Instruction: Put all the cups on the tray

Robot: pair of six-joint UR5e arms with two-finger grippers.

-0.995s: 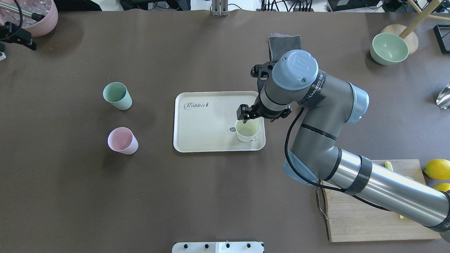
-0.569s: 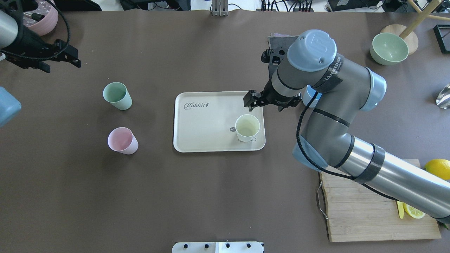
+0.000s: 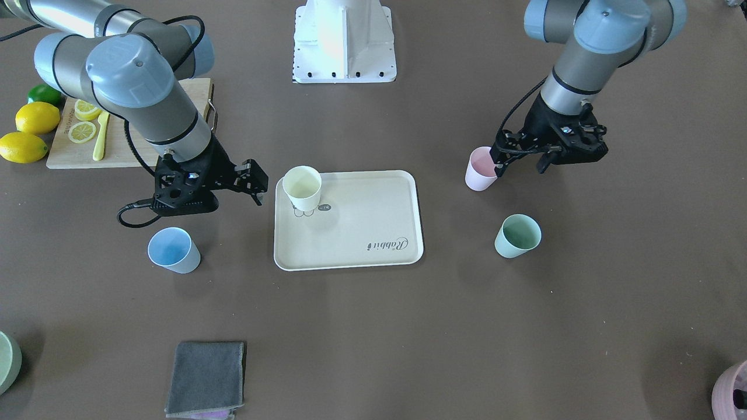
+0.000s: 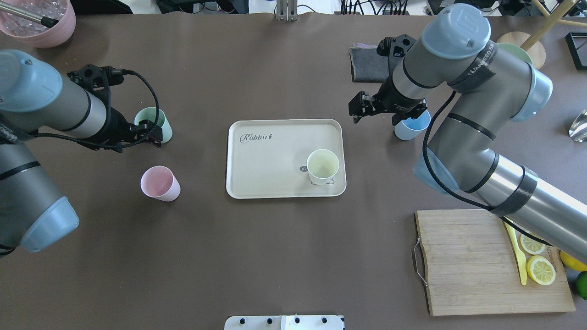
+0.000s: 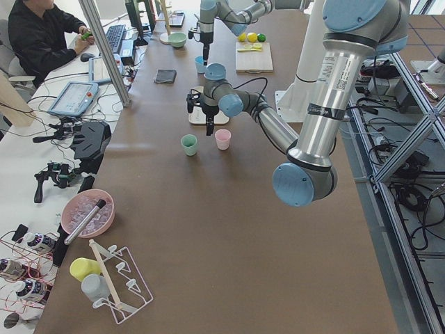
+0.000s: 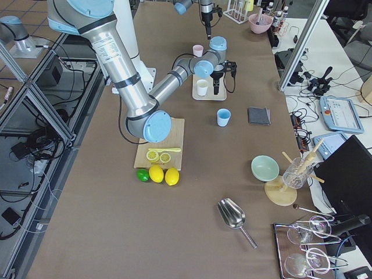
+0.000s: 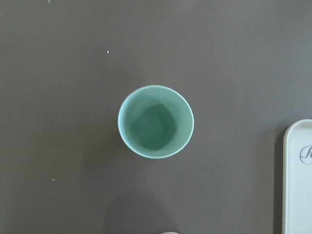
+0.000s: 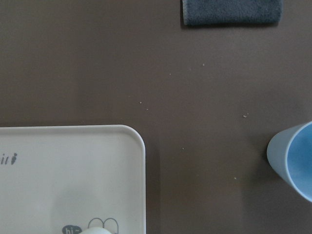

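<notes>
While the pale yellow cup (image 4: 323,166) stands upright on the cream tray (image 4: 270,156), at its near right corner on the cartoon drawing, the other three cups stand on the bare desk (image 4: 275,256).

Mint green cup (image 7: 155,122): left of the tray, level with its far edge, upright. Pink cup (image 4: 159,183): nearer to me than the mint one, apart from it, upright. Light blue cup (image 3: 173,249): right of the tray's far right corner, upright, not touching the rim.

My left arm (image 4: 46,105) comes in from the left. Left jaws are raised over the desk at the mint green cup, spread, nothing between them. The left wrist camera looks straight down into that cup, with the tray's edge and a bit of the script at the frame's right.

My right arm (image 4: 458,59) reaches in from the right. Right jaws are spread and empty, raised over bare desk between the tray's far right corner and the light blue cup. The right wrist camera shows the tray corner lower left, the blue cup cut off at the right edge and a grey cloth (image 8: 231,12) farther out at the top.

A wooden cutting board (image 4: 467,266) lies near right, well apart from the tray.
</notes>
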